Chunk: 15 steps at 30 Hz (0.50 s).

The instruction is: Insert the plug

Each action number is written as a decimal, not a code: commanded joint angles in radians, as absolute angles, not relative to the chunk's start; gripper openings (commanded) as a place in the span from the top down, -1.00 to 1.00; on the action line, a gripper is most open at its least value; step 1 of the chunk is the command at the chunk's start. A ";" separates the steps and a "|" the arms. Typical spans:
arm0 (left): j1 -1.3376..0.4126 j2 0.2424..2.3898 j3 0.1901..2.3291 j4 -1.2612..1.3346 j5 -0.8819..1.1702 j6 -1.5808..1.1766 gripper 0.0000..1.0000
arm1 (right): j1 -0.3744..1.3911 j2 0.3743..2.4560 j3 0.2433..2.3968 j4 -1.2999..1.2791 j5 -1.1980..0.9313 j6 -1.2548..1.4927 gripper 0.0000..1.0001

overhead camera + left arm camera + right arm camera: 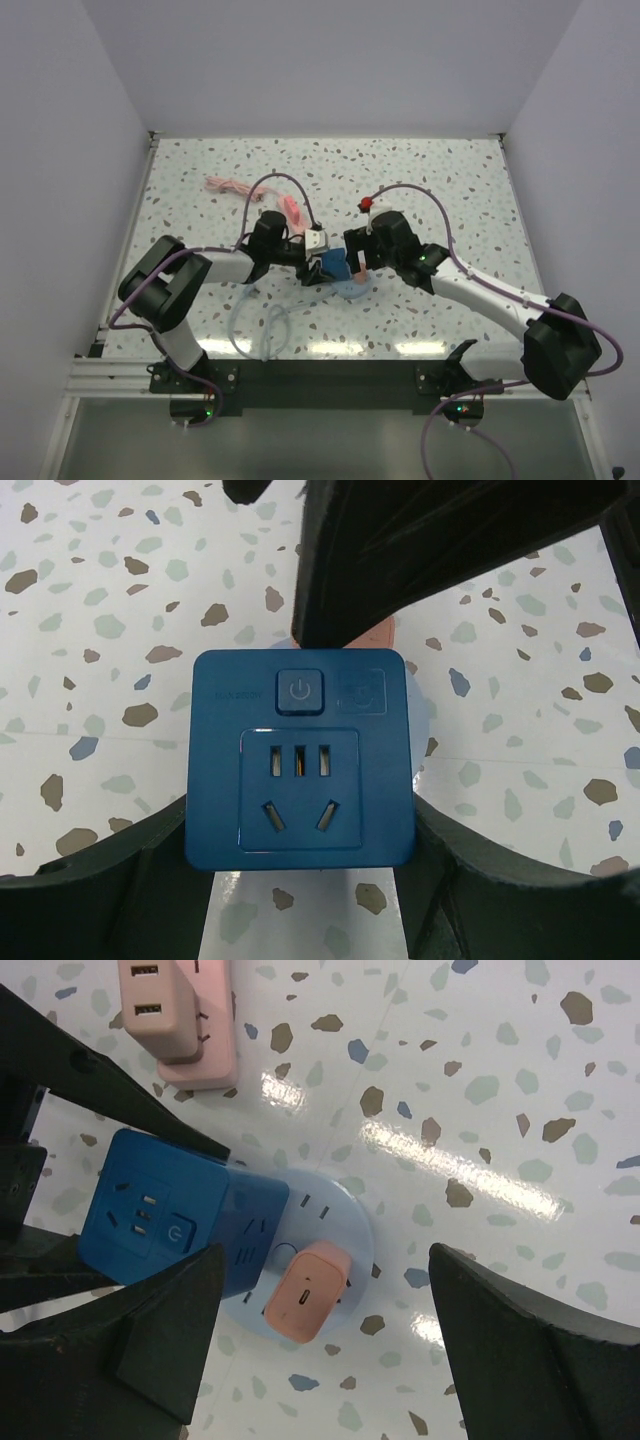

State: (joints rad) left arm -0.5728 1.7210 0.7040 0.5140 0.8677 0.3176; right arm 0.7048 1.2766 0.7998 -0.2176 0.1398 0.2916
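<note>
Overhead: left gripper and right gripper meet at the middle of the terrazzo table. Their tips crowd a blue cube adapter, and contact is hard to read from up here.

Left wrist: the cube sits between the left jaws, pinched at its lower corners. Jaws at middling width, holding it. The face toward the camera shows a power button and a five-hole outlet. The opposite face, and any prongs there, are hidden. The right gripper's dark bulk cuts in at 12 o'clock and covers all but a sliver of a salmon plug.

Right wrist: jaws wide, gripping nothing. Below them lies a round pale-blue socket base, with the cube overlapping its 9 o'clock edge. Seated or merely resting on it, cannot tell. The salmon plug stands on the base at 6 o'clock. A pink USB strip at 11 o'clock is cut off by the frame top.

Overhead again: a clear cable loops at 7 o'clock of the cube. A pink cable lies at 10 o'clock, well apart.
</note>
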 commanded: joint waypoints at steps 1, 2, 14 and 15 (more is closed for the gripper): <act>-0.591 1.726 0.752 0.526 0.934 0.367 1.00 | 0.715 1.282 0.864 -0.149 0.112 0.318 -0.75; -0.591 1.726 0.752 0.526 0.940 0.367 1.00 | 0.713 1.282 0.865 -0.150 0.115 0.319 -0.75; -0.592 1.758 0.807 0.436 0.951 0.413 1.00 | 0.715 1.285 0.865 -0.161 0.109 0.318 -0.75; -0.591 1.762 0.810 0.434 0.948 0.414 1.00 | 0.716 1.290 0.865 -0.161 0.106 0.318 -0.75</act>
